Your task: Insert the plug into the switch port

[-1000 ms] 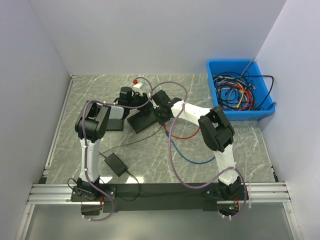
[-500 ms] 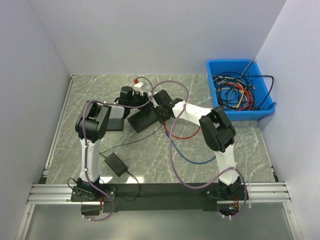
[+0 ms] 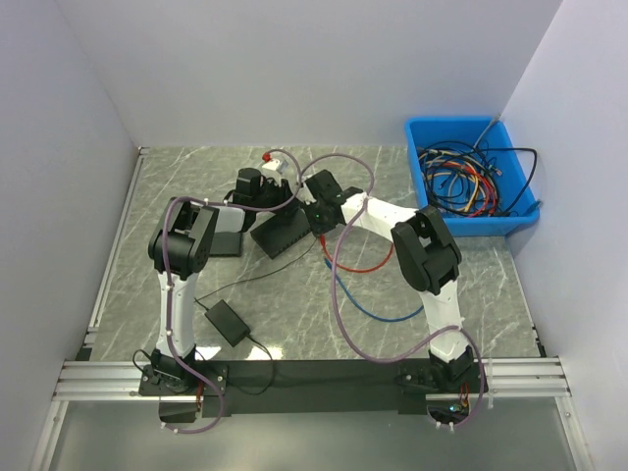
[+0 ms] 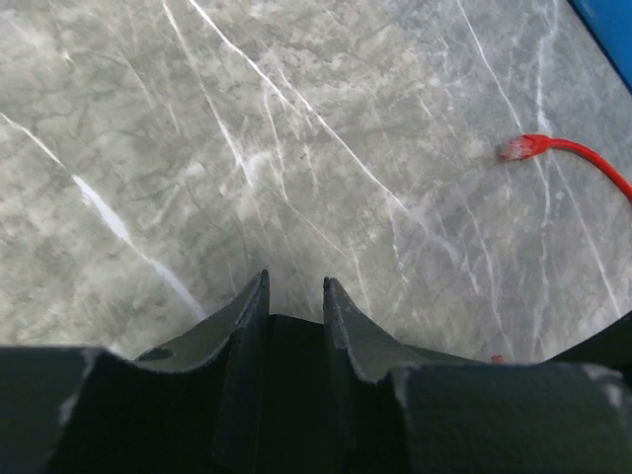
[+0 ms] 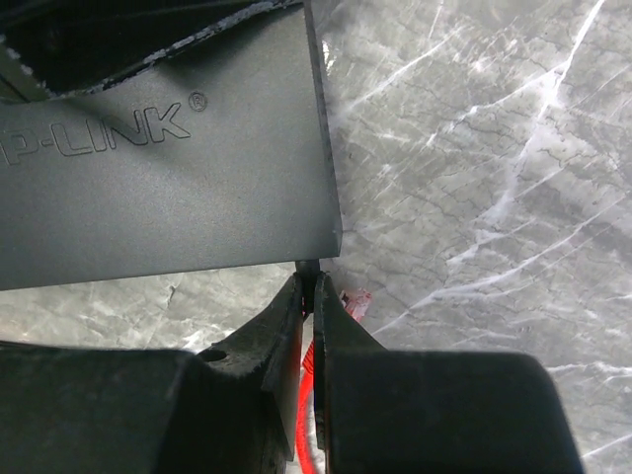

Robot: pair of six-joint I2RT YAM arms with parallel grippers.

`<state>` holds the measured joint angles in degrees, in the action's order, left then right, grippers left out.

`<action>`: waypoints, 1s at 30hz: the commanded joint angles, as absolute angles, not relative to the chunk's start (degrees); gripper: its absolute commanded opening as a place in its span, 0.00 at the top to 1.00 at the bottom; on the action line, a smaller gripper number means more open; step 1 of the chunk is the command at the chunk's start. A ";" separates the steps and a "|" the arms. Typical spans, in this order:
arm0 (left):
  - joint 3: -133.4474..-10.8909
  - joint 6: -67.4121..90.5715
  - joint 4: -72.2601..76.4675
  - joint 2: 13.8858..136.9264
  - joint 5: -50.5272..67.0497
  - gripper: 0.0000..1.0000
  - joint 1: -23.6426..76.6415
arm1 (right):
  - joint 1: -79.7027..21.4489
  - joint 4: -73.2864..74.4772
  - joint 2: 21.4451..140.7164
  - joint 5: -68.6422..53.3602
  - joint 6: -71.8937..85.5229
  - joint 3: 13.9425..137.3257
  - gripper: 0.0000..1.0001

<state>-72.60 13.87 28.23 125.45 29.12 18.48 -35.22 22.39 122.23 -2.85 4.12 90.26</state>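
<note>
TP-Link switch (image 5: 168, 188) is gripped at one end by the left gripper (image 4: 294, 281), fingers narrowed on it, apparently as a brace against the coming push. Thin black cable (image 3: 363, 267) is pinched in the clenched right gripper (image 5: 308, 281). Its plug (image 5: 357, 302) is held at a switch corner, not yet seated. Grey marbled tabletop (image 4: 296, 118) and white walls (image 3: 294, 69) are noted. A cable-filled blue bin (image 3: 417, 162) stands well apart.

The right gripper (image 3: 316, 218), pinching the black plug (image 5: 355, 301), has edged away from the bases along the switch (image 3: 282, 234) just left of it.
</note>
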 commanded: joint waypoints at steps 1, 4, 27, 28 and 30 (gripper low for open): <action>-70.23 13.89 16.17 128.32 39.64 0.73 24.52 | -34.10 1.22 123.39 -2.99 7.03 100.89 1.00; -69.96 13.80 16.35 128.23 39.29 0.73 24.61 | -34.10 2.81 125.50 -3.95 7.56 105.11 1.00; -68.64 24.78 12.92 121.03 20.59 0.63 18.90 | -34.28 -1.93 110.05 1.23 9.05 83.09 0.35; -68.64 25.13 12.75 120.33 19.78 0.62 18.90 | -34.28 -3.06 108.47 1.40 9.40 81.23 0.34; -68.47 26.36 12.74 119.19 17.50 0.58 18.81 | -34.19 -3.86 103.64 2.37 10.63 76.13 0.34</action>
<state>-70.15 24.14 19.88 120.97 21.56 18.57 -33.98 3.16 111.31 0.69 8.36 80.31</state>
